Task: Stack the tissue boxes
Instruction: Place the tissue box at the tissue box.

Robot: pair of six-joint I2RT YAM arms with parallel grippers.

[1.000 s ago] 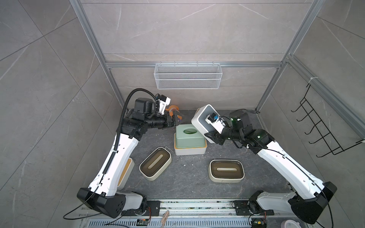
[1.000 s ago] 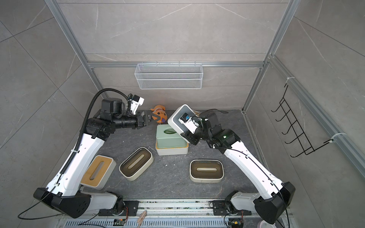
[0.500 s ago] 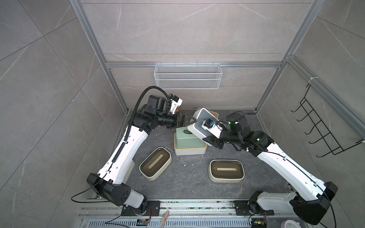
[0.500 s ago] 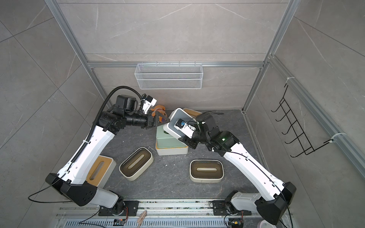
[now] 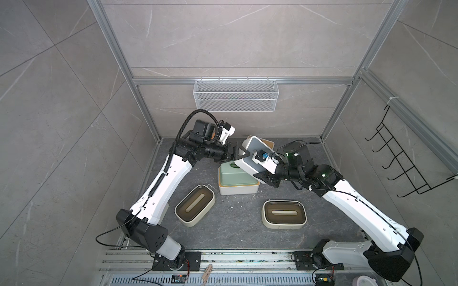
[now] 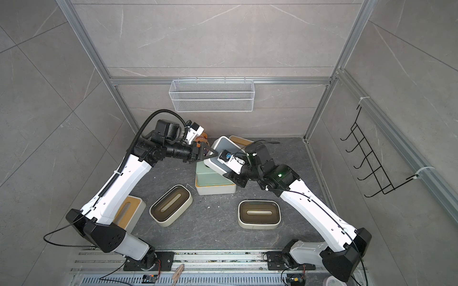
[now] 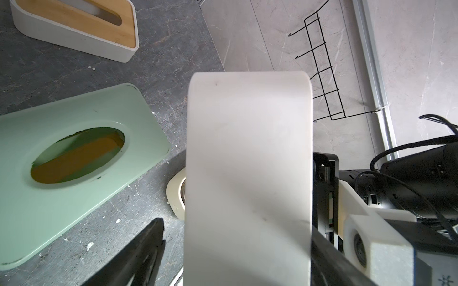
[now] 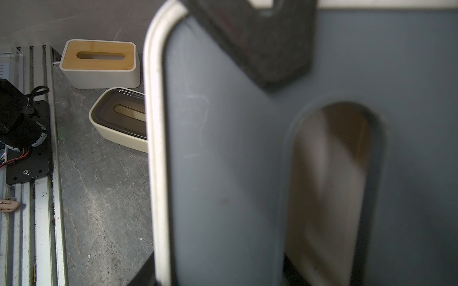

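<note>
Nearest the arm bases, in front of the mint green box (image 5: 235, 177) and far to its left, the front bamboo-lidded box (image 6: 128, 210) sits on the floor, partly hidden by the left arm. Closer to the mint green box lie two flat boxes with dark-brown lids. The left cream box (image 5: 195, 209) is in front and to the left, set at an angle. The right cream box (image 5: 284, 213) is in front and to the right, well apart from it.

The mint green box rests on the base bamboo-lidded box (image 5: 238, 190), making a stack two high. Over the far right part of this stack the grey-lidded box (image 5: 256, 147) hangs tilted; whether it touches the mint lid I cannot tell. The right gripper (image 5: 260, 173) is clamped on its near long side, one finger in the slot of the grey lid. The left gripper (image 6: 213, 155) straddles one end of the box with its jaws apart, and a gap shows beside one finger (image 7: 148, 247).

Behind the mint green box and to its right lies the rear bamboo-lidded box (image 5: 269, 143). The orange fish toy (image 6: 202, 136) shows behind and to the left.
</note>
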